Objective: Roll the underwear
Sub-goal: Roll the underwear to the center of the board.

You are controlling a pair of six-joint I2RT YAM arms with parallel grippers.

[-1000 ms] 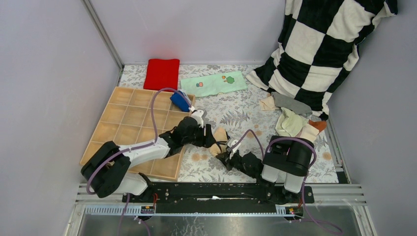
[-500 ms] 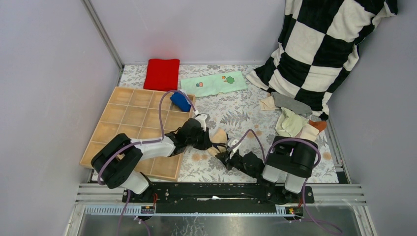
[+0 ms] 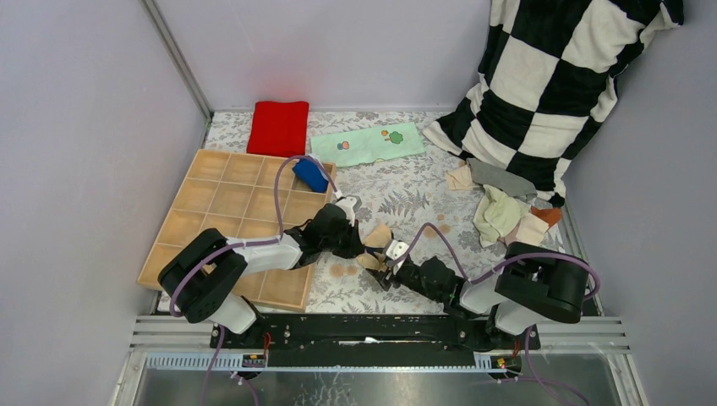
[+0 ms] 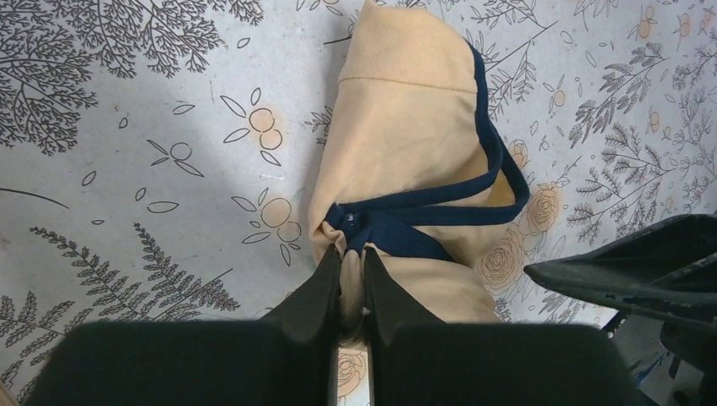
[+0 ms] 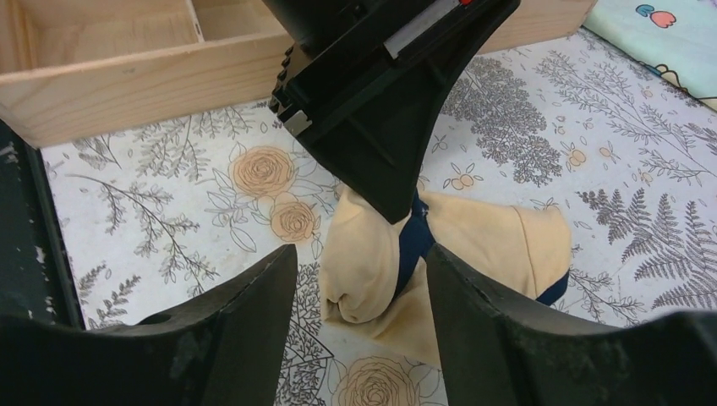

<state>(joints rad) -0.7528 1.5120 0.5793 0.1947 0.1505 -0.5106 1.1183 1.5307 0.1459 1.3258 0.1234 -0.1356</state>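
Observation:
A tan underwear (image 3: 377, 239) with dark blue trim lies partly rolled on the floral mat between the two arms. In the left wrist view my left gripper (image 4: 348, 254) is shut on a fold of this tan underwear (image 4: 414, 144) beside the blue trim. My right gripper (image 5: 359, 254) stands open around the roll's near end, and its fingers (image 5: 254, 304) are apart from the cloth (image 5: 473, 245). From above, the left gripper (image 3: 362, 245) and the right gripper (image 3: 385, 269) meet at the roll. A rolled blue underwear (image 3: 310, 176) sits in the wooden tray (image 3: 211, 211).
Several loose underwear (image 3: 507, 211) lie heaped at the right beside a black-and-white checked blanket (image 3: 550, 76). A red folded cloth (image 3: 278, 127) and a mint printed cloth (image 3: 366, 144) lie at the back. The tray's wall (image 5: 127, 80) runs just left of the grippers.
My right gripper has opened and let go of the tan underwear, and its arm has swung right. My left gripper has closed onto the cloth.

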